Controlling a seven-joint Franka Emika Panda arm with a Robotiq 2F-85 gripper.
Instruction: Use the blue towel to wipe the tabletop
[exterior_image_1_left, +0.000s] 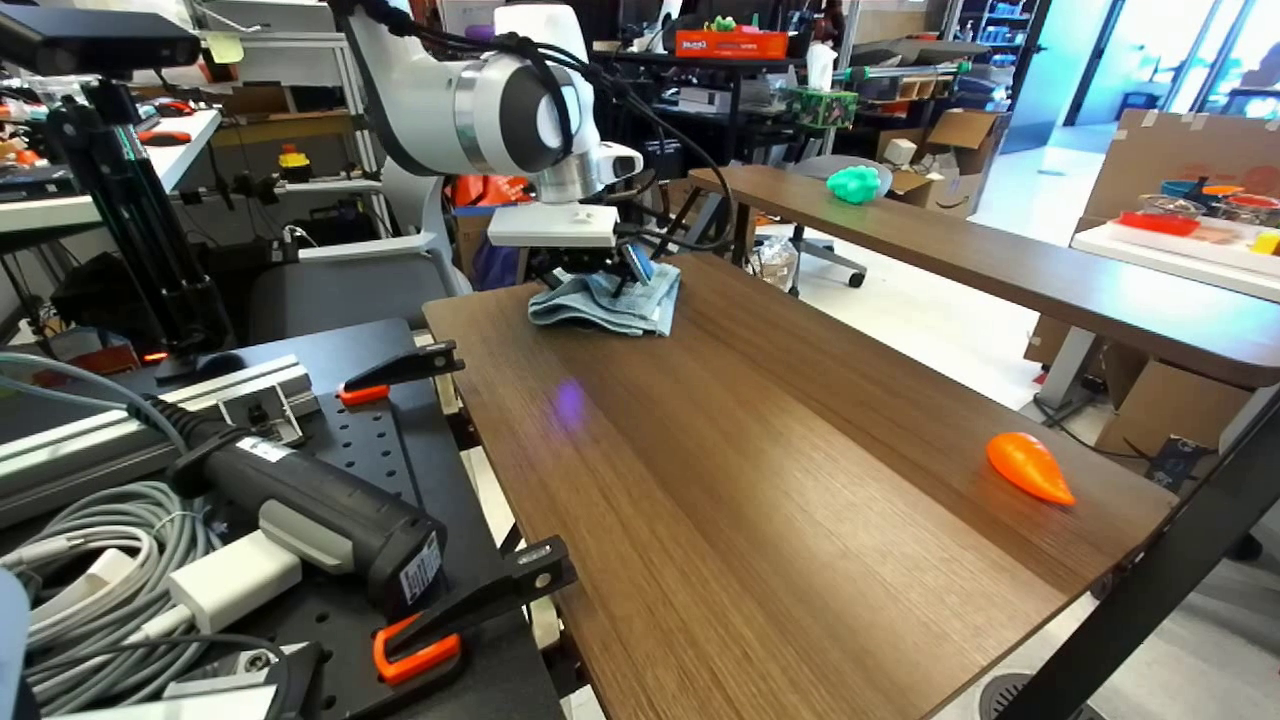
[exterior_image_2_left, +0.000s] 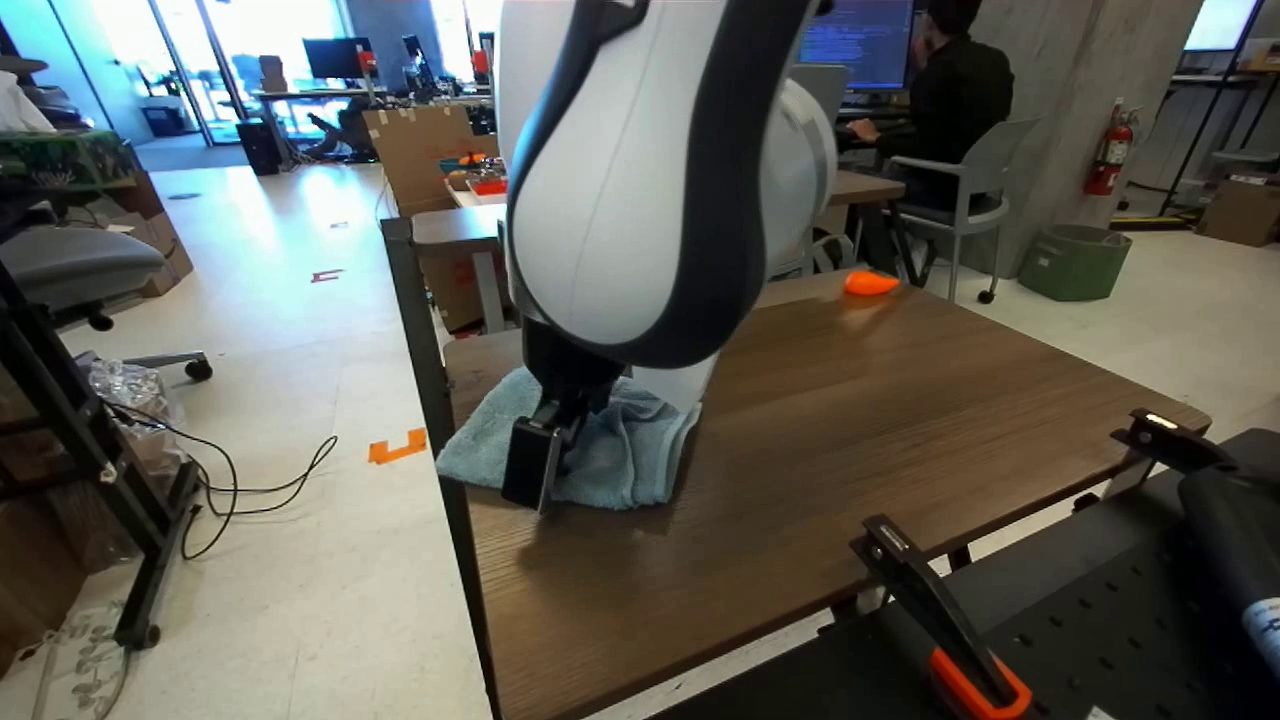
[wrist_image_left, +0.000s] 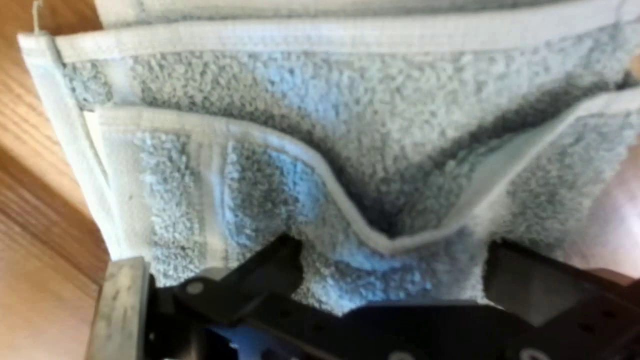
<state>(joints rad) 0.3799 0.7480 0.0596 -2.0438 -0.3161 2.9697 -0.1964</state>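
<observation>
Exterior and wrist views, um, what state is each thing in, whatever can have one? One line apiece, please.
Blue towel: folded, rumpled, one upper edge sagging.
Gripper: open, over the blue towel.
Wood-grain tabletop: level, bearing the blue towel.
Orange teardrop-shaped object: lying on its side.
Grey cable: coiled.
Cardboard box: open, a flap raised.
Computer monitor: on, screen lit.
Grey chair: occupied.
Fire extinguisher: upright.

In an exterior view the arm (exterior_image_2_left: 605, 200) partly hides the towel (exterior_image_2_left: 635, 450); the worktop (exterior_image_2_left: 880, 420) is cropped at its near corner.
</observation>
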